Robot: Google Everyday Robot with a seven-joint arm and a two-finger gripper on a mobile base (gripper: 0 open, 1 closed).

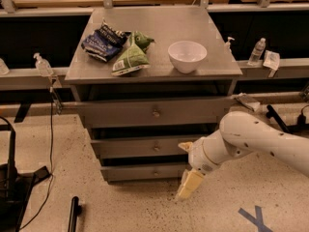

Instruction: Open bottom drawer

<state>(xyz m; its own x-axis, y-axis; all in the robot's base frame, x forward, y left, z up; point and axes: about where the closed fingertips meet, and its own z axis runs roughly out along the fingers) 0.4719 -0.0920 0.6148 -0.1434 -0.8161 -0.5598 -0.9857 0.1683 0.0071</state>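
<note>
The bottom drawer (pixel 145 172) is the lowest, narrowest grey front of the metal cabinet, with a small round knob (pixel 155 170) at its middle; it looks pushed in. My white arm reaches in from the right. The gripper (pixel 187 186), with cream-coloured fingers pointing down, hangs just right of the bottom drawer's front, close above the floor. It is apart from the knob, to its right and slightly lower.
The mid-sized drawer (pixel 140 147) and the widest top drawer (pixel 154 112) sit above. On the cabinet top (pixel 212 66) lie a white bowl (pixel 187 56), a blue chip bag (pixel 104 42) and a green bag (pixel 131 57). A blue X (pixel 256 217) marks the speckled floor. Black equipment (pixel 14 192) stands at left.
</note>
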